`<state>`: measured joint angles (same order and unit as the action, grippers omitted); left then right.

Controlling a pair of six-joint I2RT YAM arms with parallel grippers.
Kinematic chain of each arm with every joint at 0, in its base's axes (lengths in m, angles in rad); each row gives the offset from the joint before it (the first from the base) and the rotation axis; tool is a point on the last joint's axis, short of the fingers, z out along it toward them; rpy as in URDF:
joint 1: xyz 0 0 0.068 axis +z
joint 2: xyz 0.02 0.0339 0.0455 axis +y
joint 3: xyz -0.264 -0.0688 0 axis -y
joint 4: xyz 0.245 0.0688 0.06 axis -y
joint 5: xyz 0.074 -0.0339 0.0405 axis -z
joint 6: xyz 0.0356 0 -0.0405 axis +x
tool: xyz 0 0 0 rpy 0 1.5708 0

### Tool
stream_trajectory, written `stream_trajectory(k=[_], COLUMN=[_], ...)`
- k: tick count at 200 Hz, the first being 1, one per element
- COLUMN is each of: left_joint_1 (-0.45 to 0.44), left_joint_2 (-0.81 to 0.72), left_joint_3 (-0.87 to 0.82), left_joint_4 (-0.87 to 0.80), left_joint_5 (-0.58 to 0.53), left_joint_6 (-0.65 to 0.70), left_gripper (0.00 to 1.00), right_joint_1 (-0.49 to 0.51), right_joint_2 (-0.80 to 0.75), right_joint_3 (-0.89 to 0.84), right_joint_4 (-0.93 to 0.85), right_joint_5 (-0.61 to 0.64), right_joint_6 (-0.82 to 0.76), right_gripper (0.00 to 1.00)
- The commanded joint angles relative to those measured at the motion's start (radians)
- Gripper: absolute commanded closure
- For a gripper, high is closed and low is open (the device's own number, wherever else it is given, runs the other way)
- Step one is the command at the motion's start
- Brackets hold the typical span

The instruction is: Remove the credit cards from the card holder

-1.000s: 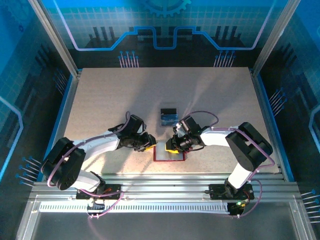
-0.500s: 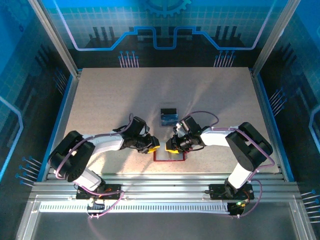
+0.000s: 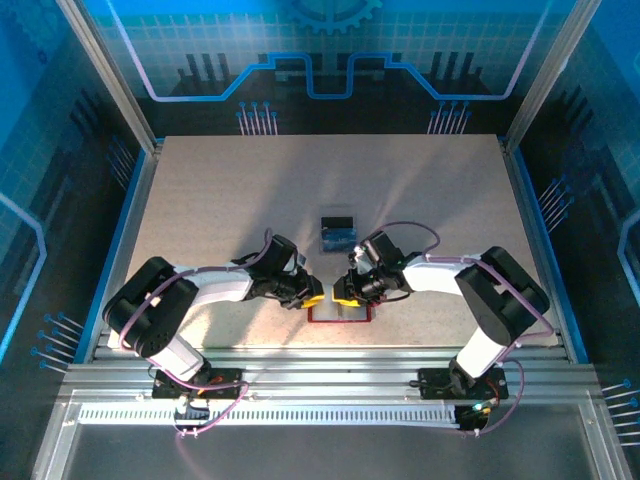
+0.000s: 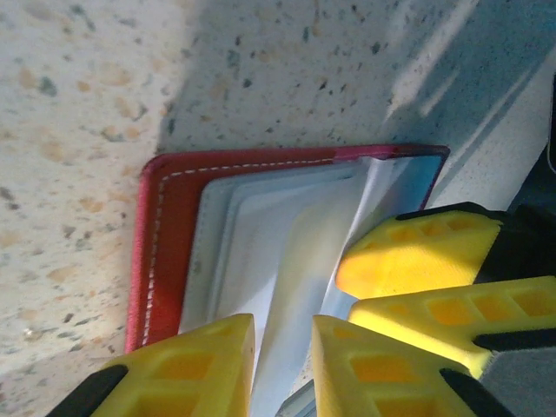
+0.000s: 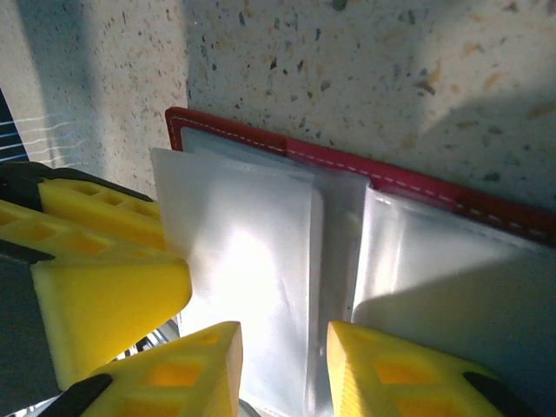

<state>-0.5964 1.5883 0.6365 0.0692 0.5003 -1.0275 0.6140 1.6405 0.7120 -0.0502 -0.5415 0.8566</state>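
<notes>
Holder point(image 3: 345, 313) lies open at table point(image 3: 220, 200) near edge, centre. Left gripper point(image 4: 282, 352) narrow, astride a raised pale pocket leaf point(image 4: 300, 261), grip unclear. Right gripper point(image 5: 284, 347) narrow, ajar over pockets. Blue and black cards point(image 3: 338, 233) lie just beyond holder.

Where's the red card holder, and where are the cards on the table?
card holder point(image 4: 165, 252): left wrist view, red stitched edge.
credit cards point(image 3: 338, 238): top view, blue card's face.
</notes>
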Motion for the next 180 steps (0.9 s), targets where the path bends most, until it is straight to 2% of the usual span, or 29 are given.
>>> stream_trajectory(k=[1,39,105,144,180], left_joint_1=[-0.011,-0.015,-0.048,-0.079,-0.108], left_joint_2=[0.010,0.006,0.032,0.085,0.144], left_joint_3=[0.018,0.035,0.110,0.174,0.228], left_joint_4=[0.030,0.029,0.011,-0.004,-0.005], left_joint_5=[0.043,0.050,0.060,0.076,0.075], left_joint_6=[-0.021,-0.021,-0.015,-0.008,-0.005], left_gripper=[0.76,0.74,0.64,0.57,0.52], right_joint_1=[-0.010,-0.042,-0.177,-0.243,-0.266], right_joint_2=[-0.075,-0.194,-0.345,-0.391,-0.407], right_joint_3=[0.002,0.039,0.055,0.019,-0.028], right_joint_4=[-0.064,-0.214,-0.531,-0.592,-0.566], right_joint_5=[0.029,0.098,0.284,0.312,0.285], right_joint_6=[0.004,-0.049,-0.227,-0.278,-0.282], right_gripper=[0.67,0.66,0.64,0.63,0.63])
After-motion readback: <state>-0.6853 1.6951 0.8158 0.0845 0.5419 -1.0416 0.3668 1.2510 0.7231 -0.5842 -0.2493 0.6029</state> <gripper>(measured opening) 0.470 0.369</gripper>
